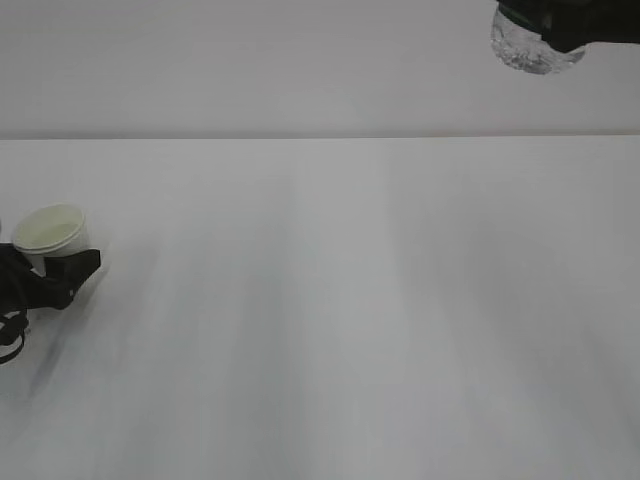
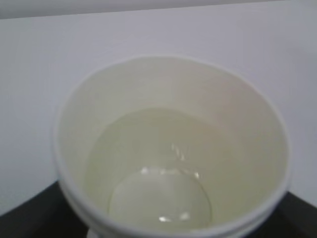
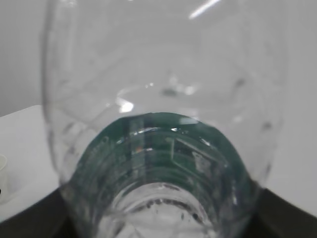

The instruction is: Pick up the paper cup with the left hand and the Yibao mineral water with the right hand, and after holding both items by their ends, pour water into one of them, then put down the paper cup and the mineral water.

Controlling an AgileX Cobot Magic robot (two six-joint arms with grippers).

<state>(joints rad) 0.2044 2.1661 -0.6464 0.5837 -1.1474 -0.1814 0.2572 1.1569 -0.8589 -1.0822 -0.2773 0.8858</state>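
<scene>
The paper cup (image 1: 52, 232) stands upright on the white table (image 1: 330, 300) at the far left. It fills the left wrist view, where the cup (image 2: 168, 144) has a cream inside and a little clear water at its bottom. My left gripper (image 1: 48, 268) has its black fingers (image 2: 29, 215) on either side of the cup's lower wall; contact is not visible. The Yibao mineral water (image 1: 530, 50) hangs high at the top right, with my right gripper (image 1: 560, 25) shut on it. The right wrist view shows the bottle (image 3: 163, 99) clear and ribbed, with a dark green label.
The table's far edge meets a plain pale wall across the exterior view. The cup's rim (image 3: 2, 168) shows small at the left edge of the right wrist view.
</scene>
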